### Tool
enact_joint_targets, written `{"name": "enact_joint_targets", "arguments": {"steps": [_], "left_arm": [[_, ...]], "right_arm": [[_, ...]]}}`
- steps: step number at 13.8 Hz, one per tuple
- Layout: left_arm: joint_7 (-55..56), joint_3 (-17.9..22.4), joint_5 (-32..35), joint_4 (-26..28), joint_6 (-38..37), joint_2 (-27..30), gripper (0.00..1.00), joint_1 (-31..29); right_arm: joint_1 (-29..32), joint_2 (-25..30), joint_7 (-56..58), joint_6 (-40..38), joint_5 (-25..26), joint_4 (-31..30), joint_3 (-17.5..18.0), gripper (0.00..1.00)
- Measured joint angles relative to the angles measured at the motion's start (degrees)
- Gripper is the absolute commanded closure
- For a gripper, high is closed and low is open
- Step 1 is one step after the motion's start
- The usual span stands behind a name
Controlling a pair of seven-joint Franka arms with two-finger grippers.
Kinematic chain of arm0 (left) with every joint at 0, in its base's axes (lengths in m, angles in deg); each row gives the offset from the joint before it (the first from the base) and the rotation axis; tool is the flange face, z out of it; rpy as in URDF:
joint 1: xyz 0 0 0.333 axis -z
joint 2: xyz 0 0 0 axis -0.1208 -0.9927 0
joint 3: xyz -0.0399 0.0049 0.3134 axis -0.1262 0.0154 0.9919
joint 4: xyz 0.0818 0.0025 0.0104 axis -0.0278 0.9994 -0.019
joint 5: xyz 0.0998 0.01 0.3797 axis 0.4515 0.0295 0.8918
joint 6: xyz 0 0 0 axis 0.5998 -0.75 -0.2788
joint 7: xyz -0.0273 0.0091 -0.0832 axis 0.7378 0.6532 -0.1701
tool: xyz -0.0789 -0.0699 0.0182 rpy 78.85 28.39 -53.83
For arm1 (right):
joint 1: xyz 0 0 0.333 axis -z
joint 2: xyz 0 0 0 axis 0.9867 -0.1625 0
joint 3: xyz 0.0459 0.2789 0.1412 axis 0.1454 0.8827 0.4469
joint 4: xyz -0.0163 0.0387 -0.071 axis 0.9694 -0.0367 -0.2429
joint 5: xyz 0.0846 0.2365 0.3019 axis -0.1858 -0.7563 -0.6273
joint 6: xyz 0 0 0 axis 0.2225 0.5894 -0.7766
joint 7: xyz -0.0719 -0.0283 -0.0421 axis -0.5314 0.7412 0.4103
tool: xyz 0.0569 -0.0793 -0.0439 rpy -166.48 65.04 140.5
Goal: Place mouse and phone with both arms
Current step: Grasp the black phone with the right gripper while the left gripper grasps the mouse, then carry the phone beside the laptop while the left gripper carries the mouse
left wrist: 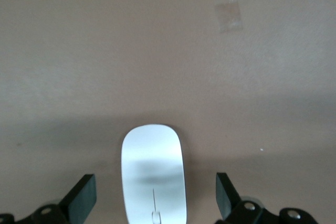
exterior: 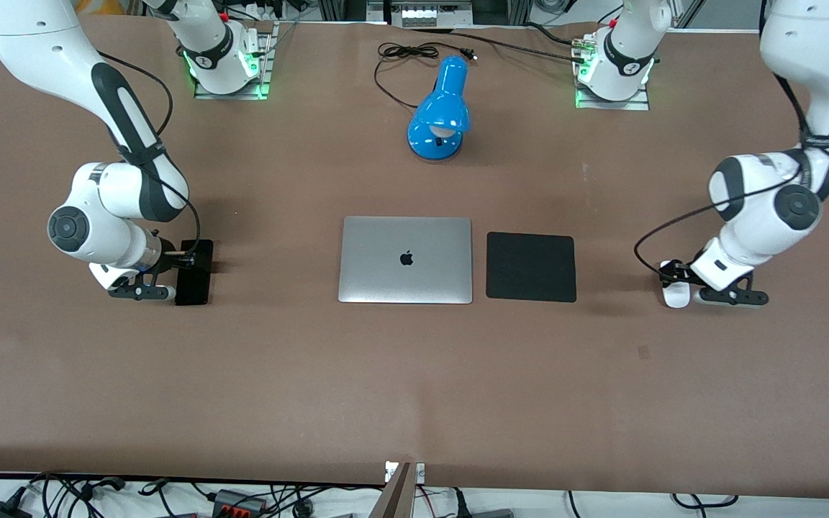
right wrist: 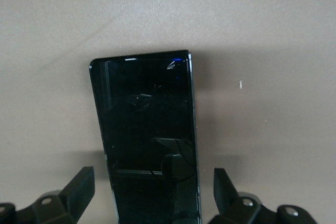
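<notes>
Both arms (exterior: 774,208) were white with black joint bands and round grey caps. Black cables (exterior: 673,226) ran along them. The bases (exterior: 612,68) glowed green. The fingers (left wrist: 81,200) were black.

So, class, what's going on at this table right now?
Each arm is set over one item. The left claw is open with the white mouse lying between its fingers on the table. The right claw is open around the black phone, also flat on the table. Between them sit a closed laptop, a mouse pad and a blue lamp.
</notes>
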Motion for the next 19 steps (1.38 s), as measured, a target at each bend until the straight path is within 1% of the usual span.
{"name": "enact_joint_targets", "arguments": {"steps": [1,4,5,6,7,8,9,10,11,12,15,16,17,19], "left_arm": [[-0.7,0.0,0.0,0.6,1.9,-0.9,0.0,-0.2],[-1.6,0.0,0.0,0.9,4.3,-3.0,0.0,-1.3],[-1.7,0.0,0.0,1.1,5.3,-3.5,0.08,-1.7],[-1.8,0.0,0.0,1.5,6.3,-3.9,0.25,-1.8],[-1.8,0.0,0.0,1.9,7.0,-4.2,0.32,-1.8],[-1.7,-0.1,0.0,2.3,7.4,-4.3,0.4,-1.8],[-1.7,-0.1,0.0,2.3,7.6,-4.3,0.54,-1.8],[-1.7,-0.2,0.0,2.3,7.7,-4.2,0.65,-1.8],[-1.7,-0.2,0.0,2.3,7.8,-4.2,0.68,-1.8],[-1.7,-0.2,0.0,2.3,7.8,-4.1,0.68,-1.8],[-1.7,-0.7,0.0,1.7,6.6,-3.2,0.68,-1.7],[-1.7,-1.0,0.0,0.7,3.4,-2.2,0.68,-1.7],[-1.7,-1.6,0.0,-1.0,-1.7,-0.7,0.68,-1.6],[-1.0,-4.0,0.0,-6.3,-14.5,2.6,0.68,-1.5]], "right_arm": [[0.0,-0.3,0.0,0.4,0.0,-0.3,0.0,0.0],[-0.1,-1.0,0.0,1.4,0.0,-0.5,0.1,0.0],[-0.1,-1.2,0.0,1.6,0.0,-0.6,0.1,0.0],[-0.1,-1.4,0.0,1.9,0.0,-0.6,0.1,0.0],[-0.1,-1.5,0.0,2.2,0.0,-0.7,0.1,0.0],[-0.1,-1.6,0.0,2.6,0.0,-0.8,0.1,0.2],[-0.1,-1.6,0.0,2.8,0.0,-0.9,0.1,0.39],[-0.1,-1.6,0.0,2.9,0.0,-1.0,0.1,0.54],[-0.1,-1.5,0.0,3.0,0.2,-1.0,0.0,0.67],[-0.1,-1.3,0.0,3.0,0.2,-1.0,0.0,0.73],[-0.3,-1.4,0.0,3.5,0.2,-0.3,0.4,0.74],[-1.1,-1.4,-0.1,3.2,0.1,0.8,0.7,0.74],[-2.4,-1.4,-1.3,1.9,0.0,2.4,0.9,0.73],[-6.6,-1.4,-7.8,-1.8,-0.1,6.0,1.3,0.73]]}}
